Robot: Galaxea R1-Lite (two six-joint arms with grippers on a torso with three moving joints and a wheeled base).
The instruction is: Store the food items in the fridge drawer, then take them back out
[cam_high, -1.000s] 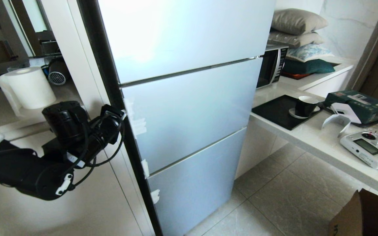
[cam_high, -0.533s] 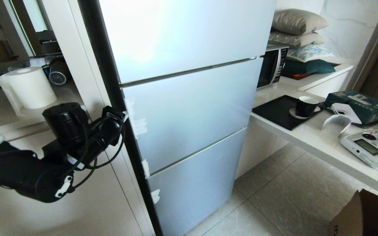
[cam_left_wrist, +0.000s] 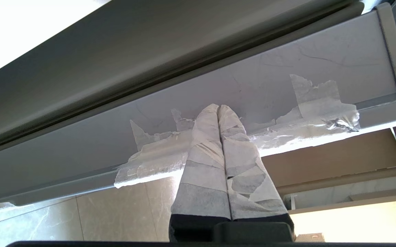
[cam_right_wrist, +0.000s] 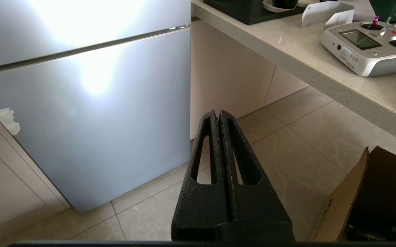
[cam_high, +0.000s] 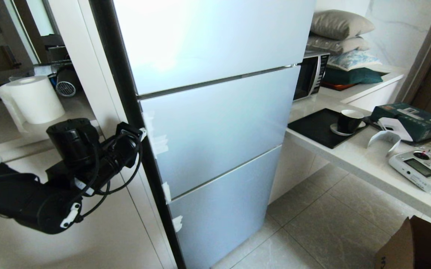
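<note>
The fridge (cam_high: 215, 127) stands with all three pale blue-silver fronts closed. The fridge drawer and the food items are hidden. My left gripper (cam_high: 139, 131) is at the left side edge of the middle front, beside white tape scraps (cam_high: 158, 144). In the left wrist view its tape-wrapped fingers (cam_left_wrist: 204, 154) are pressed together, shut on nothing, with the left gripper's tips (cam_left_wrist: 218, 107) against the door's side edge (cam_left_wrist: 287, 58), among torn tape (cam_left_wrist: 321, 103). My right gripper (cam_right_wrist: 217, 113) hangs shut and empty, well above the floor in front of the fridge.
A counter (cam_high: 353, 160) to the right carries a black tray (cam_high: 314, 129), a dark cup (cam_high: 349, 120), a grey remote controller (cam_high: 422, 170), a green box (cam_high: 411, 121) and a microwave (cam_high: 310, 74). A cardboard box (cam_high: 417, 246) sits on the floor. A paper roll (cam_high: 32, 99) stands at left.
</note>
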